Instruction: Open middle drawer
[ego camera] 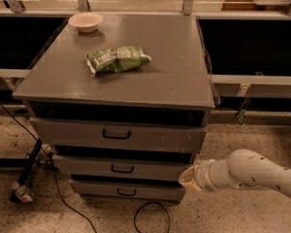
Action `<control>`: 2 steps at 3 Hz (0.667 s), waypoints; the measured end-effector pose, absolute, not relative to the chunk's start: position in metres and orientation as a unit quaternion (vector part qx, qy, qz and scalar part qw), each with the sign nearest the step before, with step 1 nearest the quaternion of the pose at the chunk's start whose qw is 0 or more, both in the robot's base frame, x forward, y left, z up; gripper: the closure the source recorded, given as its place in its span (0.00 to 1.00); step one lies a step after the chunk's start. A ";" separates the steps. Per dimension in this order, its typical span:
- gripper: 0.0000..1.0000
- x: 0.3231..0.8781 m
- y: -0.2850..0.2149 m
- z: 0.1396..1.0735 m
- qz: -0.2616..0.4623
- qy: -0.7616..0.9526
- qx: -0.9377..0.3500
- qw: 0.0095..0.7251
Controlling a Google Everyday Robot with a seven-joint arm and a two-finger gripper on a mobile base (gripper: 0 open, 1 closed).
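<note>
The grey cabinet (136, 89) has three drawers. The middle drawer (150, 169) is the second one, with a flat grey front and a small black bar handle (122, 169). Its front sits in line with the other two. My gripper (187, 177), at the end of the white arm (252, 173), reaches in from the right. It is at the right end of the middle drawer's front, well to the right of the handle. I cannot tell if it touches the front.
A green snack bag (117, 58) and a white bowl (85, 21) lie on the cabinet top. The top drawer (77, 131) and bottom drawer (150, 191) are above and below. Black cables (150, 212) and a bottle (23, 193) lie on the speckled floor.
</note>
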State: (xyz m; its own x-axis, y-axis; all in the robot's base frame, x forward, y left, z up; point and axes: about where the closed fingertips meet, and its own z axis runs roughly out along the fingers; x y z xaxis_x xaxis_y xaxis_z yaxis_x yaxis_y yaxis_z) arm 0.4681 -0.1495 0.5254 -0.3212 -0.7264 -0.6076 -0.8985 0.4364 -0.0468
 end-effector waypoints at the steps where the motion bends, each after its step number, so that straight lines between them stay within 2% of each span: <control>1: 1.00 0.471 -0.147 0.503 0.162 0.805 -0.497 0.279; 2: 1.00 0.476 -0.139 0.479 0.173 0.807 -0.493 0.273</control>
